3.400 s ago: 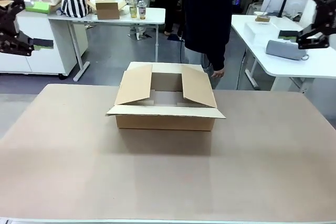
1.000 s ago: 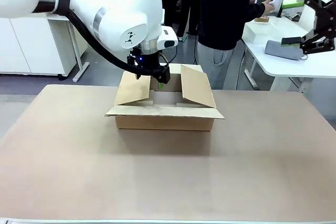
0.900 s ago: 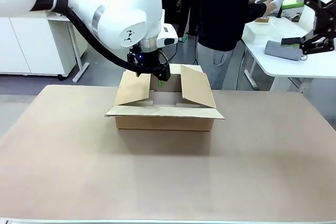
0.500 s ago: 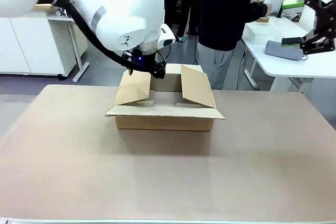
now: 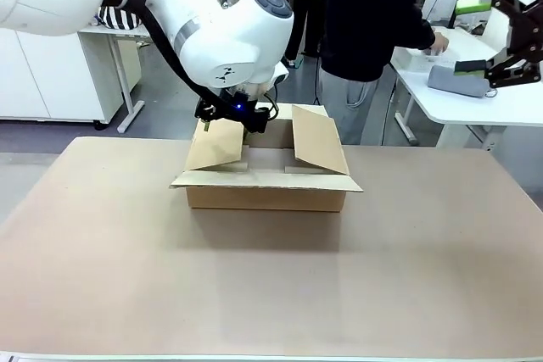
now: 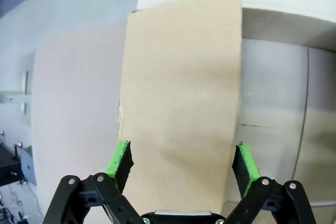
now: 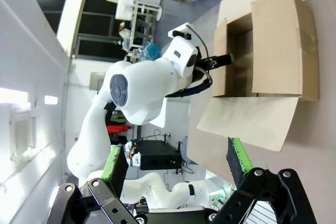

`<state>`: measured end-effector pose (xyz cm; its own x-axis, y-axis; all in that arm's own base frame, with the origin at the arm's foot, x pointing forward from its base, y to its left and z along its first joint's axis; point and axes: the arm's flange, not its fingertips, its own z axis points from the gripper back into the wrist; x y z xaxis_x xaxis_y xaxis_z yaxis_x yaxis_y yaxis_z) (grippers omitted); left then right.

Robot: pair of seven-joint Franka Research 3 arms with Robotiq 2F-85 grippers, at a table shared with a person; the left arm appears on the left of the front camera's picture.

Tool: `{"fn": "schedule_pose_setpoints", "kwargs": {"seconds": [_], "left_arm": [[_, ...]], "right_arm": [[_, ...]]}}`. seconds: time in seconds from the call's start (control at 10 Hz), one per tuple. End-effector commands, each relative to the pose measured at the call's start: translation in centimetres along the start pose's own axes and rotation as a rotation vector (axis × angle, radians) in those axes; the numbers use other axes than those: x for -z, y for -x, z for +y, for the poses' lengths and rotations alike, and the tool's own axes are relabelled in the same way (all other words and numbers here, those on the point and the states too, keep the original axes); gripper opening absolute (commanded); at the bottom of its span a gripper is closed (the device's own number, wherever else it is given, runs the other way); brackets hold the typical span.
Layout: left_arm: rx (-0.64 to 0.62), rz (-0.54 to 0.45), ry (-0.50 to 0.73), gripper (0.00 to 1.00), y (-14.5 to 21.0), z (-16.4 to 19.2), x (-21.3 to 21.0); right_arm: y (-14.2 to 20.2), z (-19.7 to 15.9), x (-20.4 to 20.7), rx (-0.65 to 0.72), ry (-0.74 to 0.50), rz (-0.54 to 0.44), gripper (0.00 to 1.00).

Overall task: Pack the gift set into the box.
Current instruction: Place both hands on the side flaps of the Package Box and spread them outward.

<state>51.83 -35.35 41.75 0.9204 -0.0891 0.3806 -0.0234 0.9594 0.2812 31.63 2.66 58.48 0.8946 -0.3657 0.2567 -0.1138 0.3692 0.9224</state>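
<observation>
left gripper (image 6: 182, 150), spread wide and empty, hangs over the box (image 5: 267, 197) flap's edge; right gripper (image 7: 176, 153) gapes empty, well clear.

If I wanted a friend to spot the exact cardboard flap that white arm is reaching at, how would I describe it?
Find the tan table, then the open brown box in its middle. The flap is the one on the picture's left, leaning inward under the left end effector, with its open jaws either side of it. The front flap lies flat outward instead.
</observation>
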Motion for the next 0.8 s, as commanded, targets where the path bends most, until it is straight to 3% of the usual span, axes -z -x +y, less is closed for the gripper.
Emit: {"fn": "schedule_pose_setpoints", "kwargs": {"seconds": [0.0,0.7], "left_arm": [[0.019,0.056,0.051,1.00,-0.4,0.2,0.0],[-0.028,0.011,-0.079,1.00,-0.6,1.2,0.2]], "right_arm": [[-0.2,0.1,0.2,-0.019,-0.016,-0.001,1.00],[-0.2,0.1,0.2,-0.019,-0.016,-0.001,1.00]]}}
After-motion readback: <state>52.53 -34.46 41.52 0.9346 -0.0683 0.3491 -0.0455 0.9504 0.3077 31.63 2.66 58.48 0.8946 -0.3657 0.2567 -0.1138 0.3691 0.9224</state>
